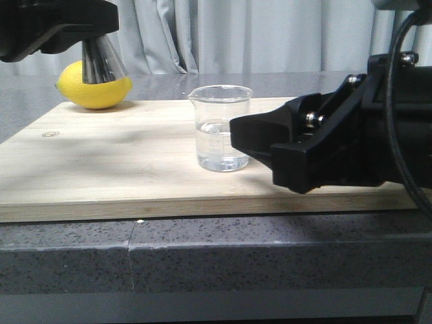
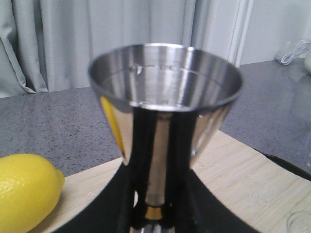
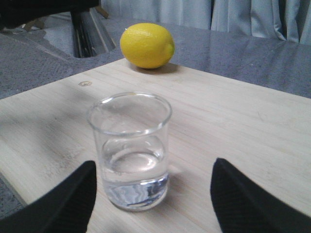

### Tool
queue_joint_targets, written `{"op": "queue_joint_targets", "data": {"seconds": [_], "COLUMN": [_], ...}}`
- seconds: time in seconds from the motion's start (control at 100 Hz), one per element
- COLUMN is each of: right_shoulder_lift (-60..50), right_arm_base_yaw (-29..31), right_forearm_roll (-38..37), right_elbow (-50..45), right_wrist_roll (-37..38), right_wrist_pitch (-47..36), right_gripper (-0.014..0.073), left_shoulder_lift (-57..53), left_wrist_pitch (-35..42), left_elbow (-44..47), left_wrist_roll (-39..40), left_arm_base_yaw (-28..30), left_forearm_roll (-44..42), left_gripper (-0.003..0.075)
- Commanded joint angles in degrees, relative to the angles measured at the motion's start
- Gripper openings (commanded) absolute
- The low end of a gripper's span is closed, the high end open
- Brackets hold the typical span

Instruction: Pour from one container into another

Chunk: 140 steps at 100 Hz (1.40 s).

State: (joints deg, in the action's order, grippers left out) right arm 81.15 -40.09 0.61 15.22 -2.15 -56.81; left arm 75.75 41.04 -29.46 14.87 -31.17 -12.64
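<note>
Right wrist view: my right gripper [image 3: 153,199] stood open just short of the beaker [image 3: 129,150] on the board [image 1: 101,169]. Left gripper [image 2: 150,213] held the jigger [image 2: 165,92] aloft. Advice: close squarely, mid-glass, gently.

Kitchen-like test setup. Speckled grey stone countertop [image 1: 202,253], wooden cutting board [image 1: 135,169] on it, lemon [image 1: 94,88] at board's far corner, pale pleated curtain [image 1: 270,34] behind. White cable [image 2: 291,51] on counter, far side.
</note>
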Motion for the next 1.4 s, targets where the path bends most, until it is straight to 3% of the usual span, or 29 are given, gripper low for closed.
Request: {"op": "queue_joint_targets", "data": {"seconds": [0.0, 0.2, 0.53, 1.39], "right_shoulder_lift": [-0.9, 0.7, 5.7, 12.6], "right_arm_base_yaw": [-0.3, -0.3, -0.3, -0.3], "right_forearm_roll": [-1.3, -2.0, -3.5, -4.5], "right_elbow": [1.2, 1.2, 2.1, 10.1], "right_wrist_roll": [0.3, 2.1, 2.9, 2.9], "right_wrist_pitch": [-5.4, -6.3, -12.0, -12.8], "right_gripper": [0.0453, 0.0497, 0.0498, 0.0496], "left_shoulder_lift": [-1.8, -1.8, -1.8, -1.8], "left_wrist_pitch": [4.4, 4.4, 4.4, 4.4], "left_elbow": [-1.5, -1.5, -1.5, -1.5], "left_wrist_roll": [0.6, 0.6, 0.6, 0.6], "left_arm_base_yaw": [-0.4, -0.4, -0.4, -0.4], "left_forearm_roll": [0.5, 0.5, 0.5, 0.5], "left_gripper": [-0.0019, -0.0019, -0.0019, -0.0019]}}
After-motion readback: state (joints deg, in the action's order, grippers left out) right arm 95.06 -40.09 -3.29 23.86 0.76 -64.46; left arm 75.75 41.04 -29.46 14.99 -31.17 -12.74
